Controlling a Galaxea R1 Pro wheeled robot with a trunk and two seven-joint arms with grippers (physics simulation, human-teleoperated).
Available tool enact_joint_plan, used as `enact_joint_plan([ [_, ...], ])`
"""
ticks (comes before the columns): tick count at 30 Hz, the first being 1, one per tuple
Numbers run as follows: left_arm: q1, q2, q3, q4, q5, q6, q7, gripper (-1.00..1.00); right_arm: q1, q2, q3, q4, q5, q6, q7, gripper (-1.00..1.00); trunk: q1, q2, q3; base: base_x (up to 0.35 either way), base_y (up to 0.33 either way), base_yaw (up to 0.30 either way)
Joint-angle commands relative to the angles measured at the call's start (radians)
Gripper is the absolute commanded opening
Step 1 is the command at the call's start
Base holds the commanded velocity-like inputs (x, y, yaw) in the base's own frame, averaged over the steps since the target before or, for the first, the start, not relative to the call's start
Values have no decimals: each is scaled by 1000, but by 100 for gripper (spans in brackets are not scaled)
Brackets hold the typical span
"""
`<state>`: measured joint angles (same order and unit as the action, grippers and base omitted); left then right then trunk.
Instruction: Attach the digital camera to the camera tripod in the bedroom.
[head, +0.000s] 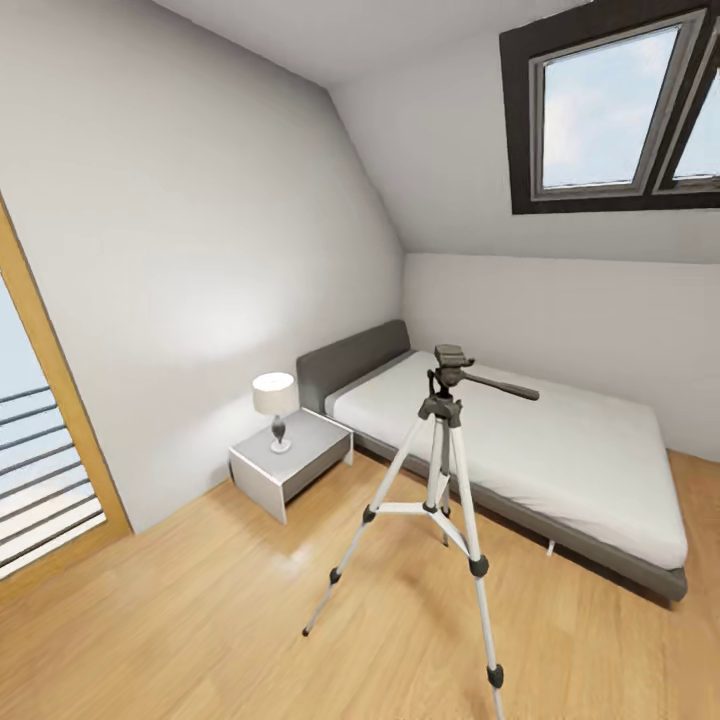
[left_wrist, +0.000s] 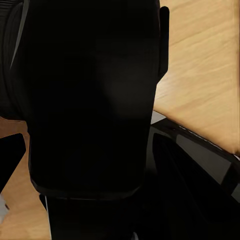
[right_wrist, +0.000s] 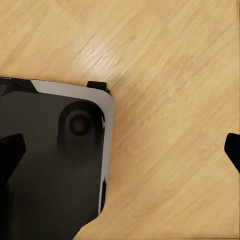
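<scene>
Left gripper (left_wrist: 15, 165): big black boxy object (left_wrist: 90, 95) right against wrist camera, likely digital camera; grip state cannot tell. Right gripper (right_wrist: 122, 150): fingertips wide apart, nothing between, above wood floor (right_wrist: 170, 75) and robot base corner (right_wrist: 50, 150). Camera tripod (head: 440, 490) upright on floor mid-room, legs splayed, long axis vertical, pan handle (head: 500, 386) pointing right over bed (head: 520, 450). Open floor in front and left; nightstand (head: 290, 460) with lamp (head: 275, 405) by left wall; slatted door (head: 40, 480) far left.

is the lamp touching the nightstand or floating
Touching. The head view shows the lamp standing upright with its base resting on the nightstand top, no gap beneath it.
</scene>
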<state>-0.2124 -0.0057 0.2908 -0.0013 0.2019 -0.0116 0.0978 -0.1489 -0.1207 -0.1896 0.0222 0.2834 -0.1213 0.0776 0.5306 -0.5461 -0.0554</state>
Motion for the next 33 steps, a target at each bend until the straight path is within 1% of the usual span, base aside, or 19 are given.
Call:
enact_joint_plan([
  [1,0,0,-3,0,10,-1,2,-100,-1,0,-8,2,8,-5,3,100,0,-2,-2,0,0,-297],
  [19,-1,0,-4,0,8,-1,2,-100,-1,1,-7,2,14,-3,4,100,0,-2,-2,0,0,-286],
  [25,-1,0,-4,0,8,-2,2,-100,-1,1,-6,2,14,-2,4,100,0,-2,-2,14,-9,-74],
  [33,-1,2,-4,0,8,-2,2,-100,-1,0,-5,2,15,-1,4,100,0,-2,-2,179,-174,-6],
])
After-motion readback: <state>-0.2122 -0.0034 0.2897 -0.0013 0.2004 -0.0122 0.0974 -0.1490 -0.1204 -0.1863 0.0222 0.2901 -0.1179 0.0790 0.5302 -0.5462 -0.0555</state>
